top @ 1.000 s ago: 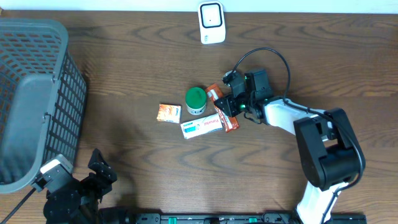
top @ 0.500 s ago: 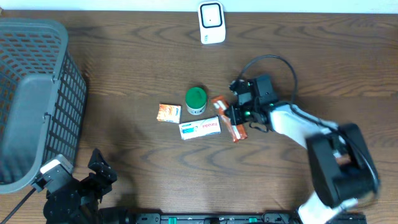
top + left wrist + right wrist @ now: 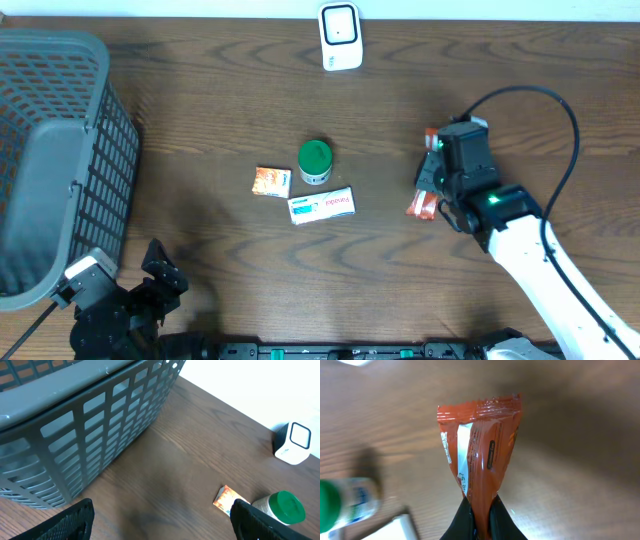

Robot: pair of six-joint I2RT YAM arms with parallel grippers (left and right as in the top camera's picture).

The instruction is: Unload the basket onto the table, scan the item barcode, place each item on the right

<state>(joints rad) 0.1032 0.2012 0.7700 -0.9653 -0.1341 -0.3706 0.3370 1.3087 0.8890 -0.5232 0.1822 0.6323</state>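
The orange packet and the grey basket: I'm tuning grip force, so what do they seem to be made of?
The orange packet looks like thin plastic or foil-lined film, glossy: bright glare, soft creases, a crimped top seal. The basket is probably moulded plastic, matt grey: uniform lattice walls, smooth rim.

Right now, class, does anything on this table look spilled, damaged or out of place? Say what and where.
Nothing spilled or broken. One oddity: the orange packet is off the table, pinched around its middle in the right claw, wrapper squeezed narrow there. The green-lidded jar stands upright beside the white box.
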